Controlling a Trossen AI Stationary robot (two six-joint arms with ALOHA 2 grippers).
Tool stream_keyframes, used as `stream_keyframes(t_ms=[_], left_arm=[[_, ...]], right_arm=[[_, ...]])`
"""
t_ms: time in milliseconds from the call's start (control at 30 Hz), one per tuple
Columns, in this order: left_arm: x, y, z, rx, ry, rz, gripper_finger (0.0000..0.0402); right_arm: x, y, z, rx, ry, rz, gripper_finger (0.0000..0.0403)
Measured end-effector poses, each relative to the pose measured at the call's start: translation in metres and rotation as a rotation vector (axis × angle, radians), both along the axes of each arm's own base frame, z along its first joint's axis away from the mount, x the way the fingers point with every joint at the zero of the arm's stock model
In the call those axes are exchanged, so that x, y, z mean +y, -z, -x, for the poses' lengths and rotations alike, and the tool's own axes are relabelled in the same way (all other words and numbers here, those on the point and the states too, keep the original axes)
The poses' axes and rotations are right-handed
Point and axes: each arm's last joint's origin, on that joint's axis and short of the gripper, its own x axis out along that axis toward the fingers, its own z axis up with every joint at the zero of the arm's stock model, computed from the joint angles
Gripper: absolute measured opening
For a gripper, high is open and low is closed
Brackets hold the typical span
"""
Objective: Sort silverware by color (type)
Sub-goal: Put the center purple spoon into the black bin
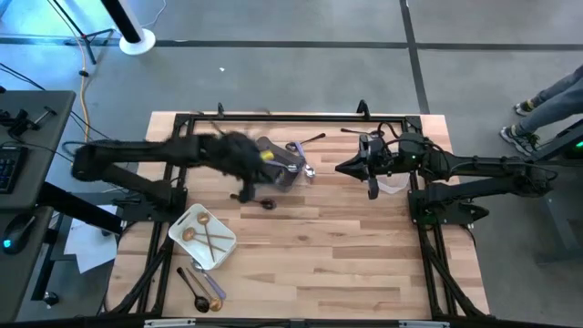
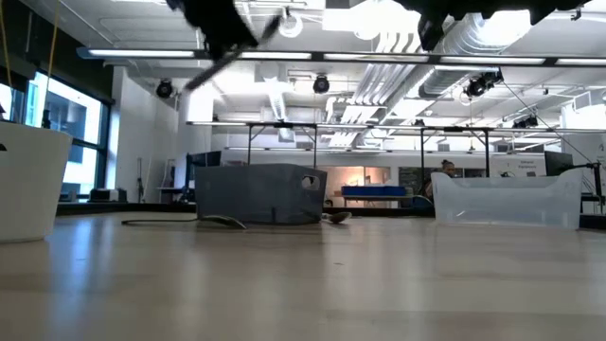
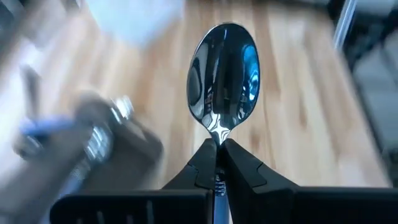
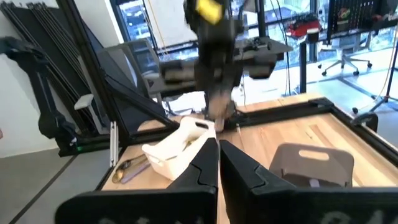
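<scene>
Left wrist view shows a shiny silver spoon (image 3: 224,78), its oval bowl mirror-smooth and reflecting blue light, pinched by the neck in the left gripper (image 3: 217,152), whose dark jaws are clamped on it. The spoon's long axis runs straight out from the jaws, bowl end pointing away from the wrist; its handle runs back between the jaws. Behind it the pale wooden surface (image 3: 292,93) is planked and matte, and the grey bin (image 3: 106,149) is only a smear.

From the high view the left arm is blurred above the grey bin (image 1: 278,169), so the spoon cannot be made out there. A white tray (image 1: 202,237) with rounded corners holds gold silverware (image 1: 205,235), and more dark and lilac-handled pieces (image 1: 202,290) lie beside it near the surface's front edge. A black spoon (image 1: 257,201) lies on the wood just beside the bin.

The right gripper (image 1: 346,168) waits over the clear tub (image 1: 393,184), jaws together and holding nothing. In the low view both arms are cut off at the top edge.
</scene>
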Motion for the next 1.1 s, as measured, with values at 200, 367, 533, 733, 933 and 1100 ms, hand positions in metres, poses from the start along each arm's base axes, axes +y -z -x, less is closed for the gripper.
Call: stream_keyframes(t_ms=[200,367,533,733,933,1100], left_arm=[[0.007,-0.059,0.039,-0.387,-0.041,-0.088,0.0004],[0.004,-0.084,0.062,-0.553,-0.03,-0.152,0.0004],[0.001,-0.068,0.065,-0.642,-0.03,-0.135,0.0001],[0.001,-0.021,0.058,-0.705,-0.052,-0.022,0.0001],[0.001,-0.004,0.055,-0.683,-0.062,0.015,0.0001],[0.001,-0.006,0.054,-0.719,-0.055,-0.008,0.0001]], right_arm=[[0.0,-0.008,0.0,-0.083,0.0,0.011,0.0],[0.0,-0.01,0.0,-0.101,0.0,-0.011,0.0],[0.0,-0.01,0.0,-0.105,0.0,-0.011,0.0],[0.0,-0.011,0.0,-0.106,0.0,-0.009,0.0],[0.0,-0.01,0.0,-0.106,0.0,-0.003,0.0],[0.0,-0.01,0.0,-0.108,0.0,0.023,0.0]])
